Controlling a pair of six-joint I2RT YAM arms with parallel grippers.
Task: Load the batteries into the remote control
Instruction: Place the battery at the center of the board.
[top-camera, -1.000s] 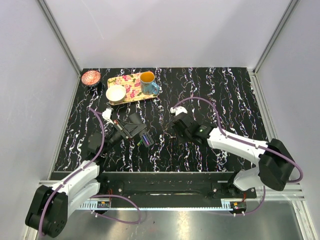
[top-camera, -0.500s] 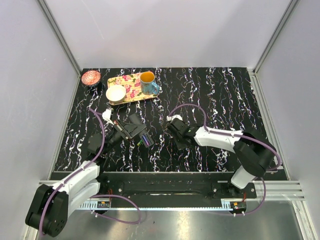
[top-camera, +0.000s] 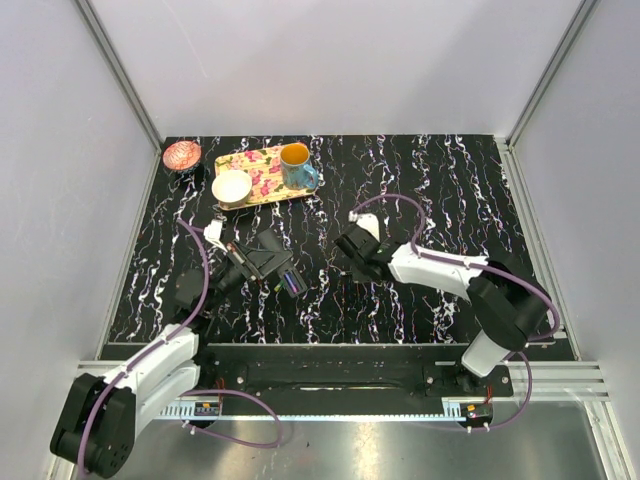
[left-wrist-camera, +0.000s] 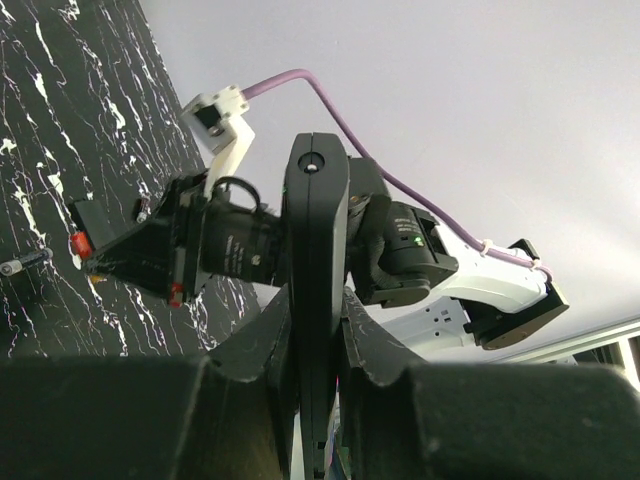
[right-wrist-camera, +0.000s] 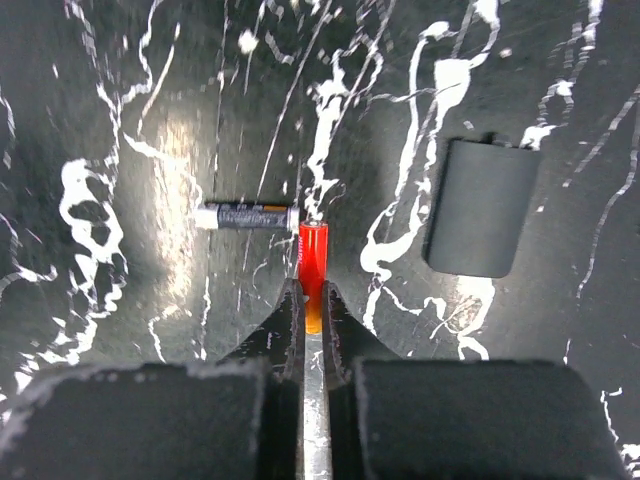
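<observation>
Grips: we see the left gripper (left-wrist-camera: 315, 312) clamped on the remote control (left-wrist-camera: 315, 230), held edge-on | right gripper (right-wrist-camera: 312, 297) pinching a red battery (right-wrist-camera: 313, 252) by one end | its far tip just beside a dark battery (right-wrist-camera: 248, 216) lying on the table (right-wrist-camera: 120, 100)

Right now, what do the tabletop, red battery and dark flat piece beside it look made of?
Tabletop: glossy marble-print sheet, probably laminate; it shows glare. Red battery: likely metal under a shiny red-orange wrap. Dark flat piece: matte grey plastic by the look, no shine.
</observation>
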